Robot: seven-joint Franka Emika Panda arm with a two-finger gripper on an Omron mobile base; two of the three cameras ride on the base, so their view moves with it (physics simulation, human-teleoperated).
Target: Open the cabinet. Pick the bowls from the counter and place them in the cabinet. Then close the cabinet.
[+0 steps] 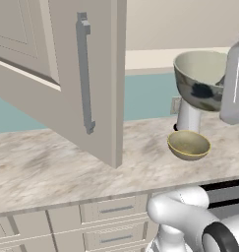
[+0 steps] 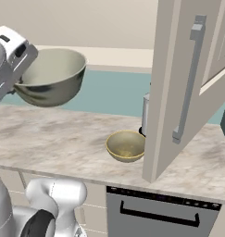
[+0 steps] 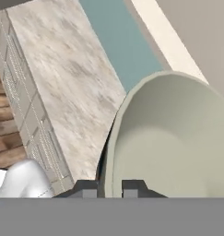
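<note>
Greyish-white bowl hangs raised above counter, rim pinched in closed gripper; arm lifted, tan-yellow bowl below, cabinet door open.

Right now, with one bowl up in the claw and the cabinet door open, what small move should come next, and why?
Probably carry the grey bowl toward the open cabinet. The claw is shut on its rim, holding it well above the counter, and the door already stands swung out. The tan bowl sits on the counter, so it can wait its turn.
</note>
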